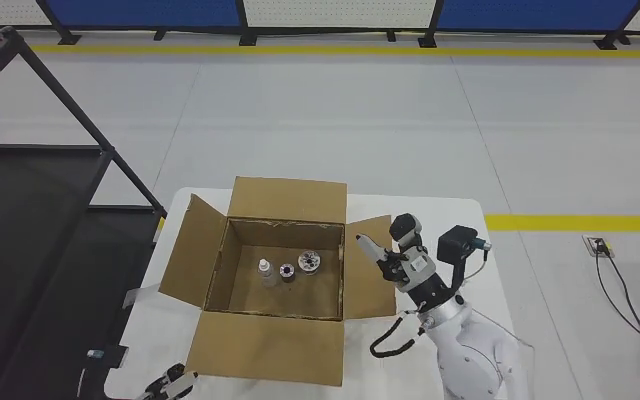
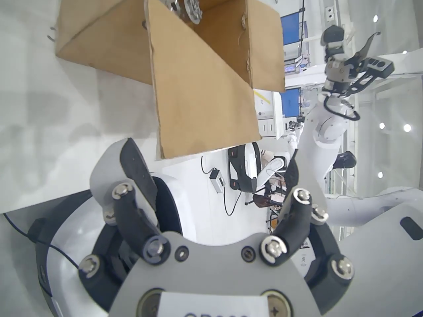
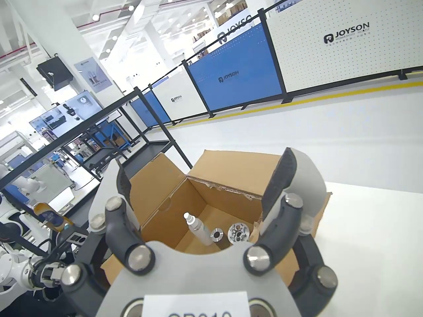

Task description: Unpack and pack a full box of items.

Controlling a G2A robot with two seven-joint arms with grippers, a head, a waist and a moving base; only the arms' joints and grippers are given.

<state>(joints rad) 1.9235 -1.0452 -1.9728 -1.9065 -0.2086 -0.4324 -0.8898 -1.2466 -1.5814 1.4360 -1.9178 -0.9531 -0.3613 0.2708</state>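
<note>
An open cardboard box [image 1: 272, 345] stands on the white table [image 1: 455, 215] with its flaps spread. On its floor lie a small white bottle [image 1: 265, 271], a small metal ring [image 1: 287, 271] and a larger round metal part [image 1: 309, 261]. My right gripper [image 1: 383, 235] hovers open over the box's right flap, holding nothing. From its wrist I look past it [image 3: 201, 179] down at the bottle [image 3: 198, 227], ring [image 3: 216, 234] and round part [image 3: 238, 232]. My left gripper [image 2: 214, 169] is open and empty, low by the box's near left corner [image 1: 165, 385]; the box [image 2: 198, 84] is ahead of it.
A black metal rack [image 1: 50, 200] stands just left of the table. Bare table shows right of the box, behind the right arm. Blue and white fence panels [image 1: 330, 12] line the far side of the floor.
</note>
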